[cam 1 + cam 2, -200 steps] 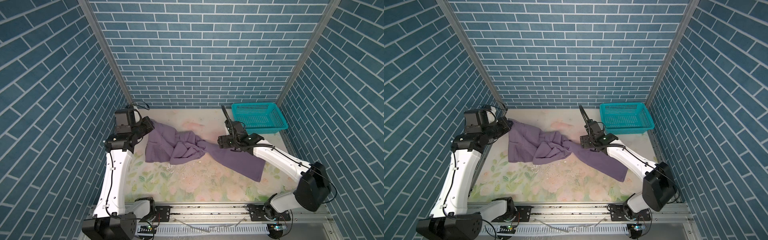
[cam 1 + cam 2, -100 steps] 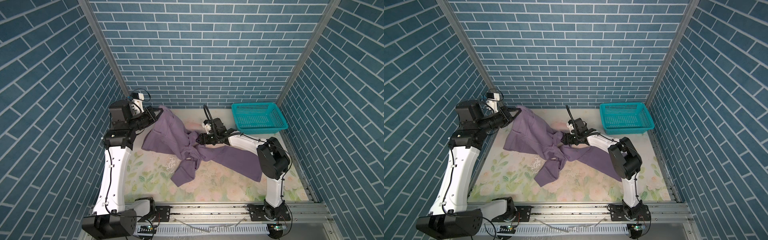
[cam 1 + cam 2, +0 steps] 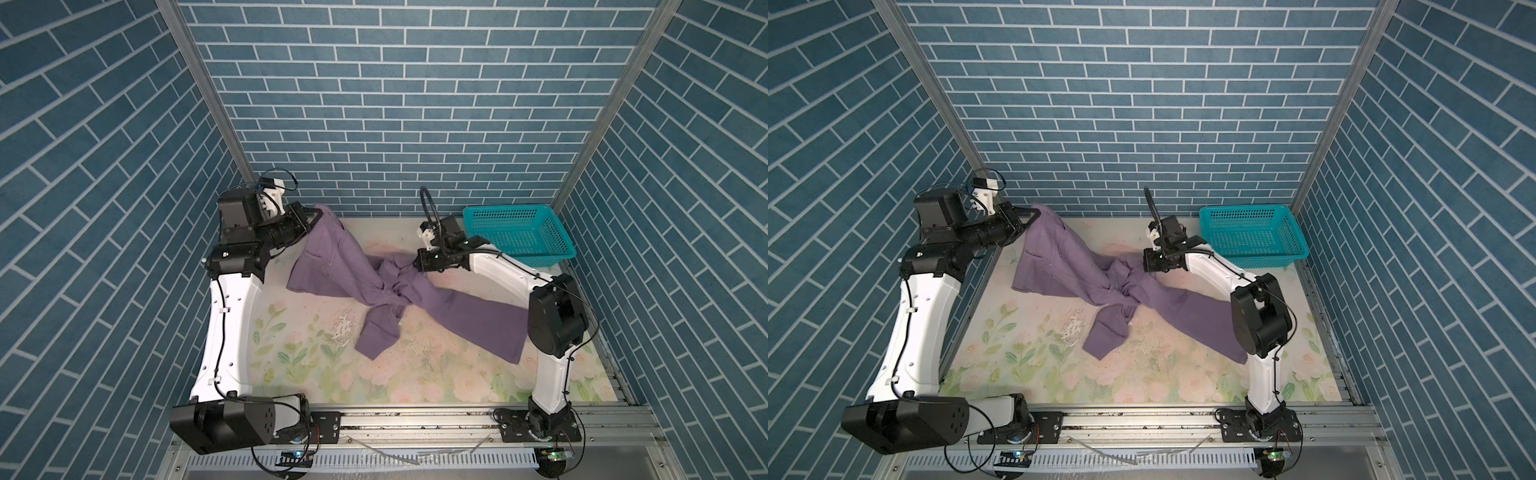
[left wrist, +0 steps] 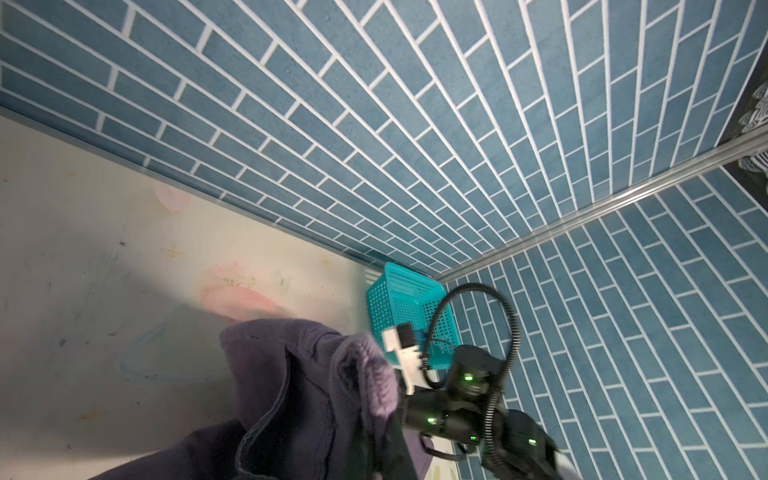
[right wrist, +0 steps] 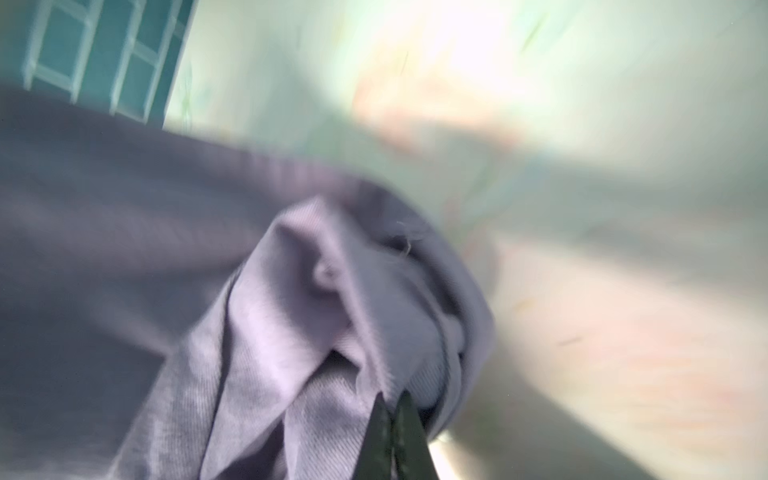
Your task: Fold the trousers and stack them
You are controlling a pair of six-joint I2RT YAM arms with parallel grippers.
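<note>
Trousers (image 3: 332, 257) strung between grippers, twisted midway, legs trailing below and to the near side of right gripper (image 3: 417, 262), pinched shut on bunched cloth. Left gripper (image 3: 313, 214) clamped on raised waist corner. Lift both level, draw apart gently, untwist before laying flat.

The trousers (image 3: 332, 266) are muted purple, of soft matte cloth, unfolded and twisted. A broad seamed part is lifted at the far left and slopes down to a bunched knot in the middle. One leg lies flat toward the near right. The other lies crumpled toward the near middle.
</note>
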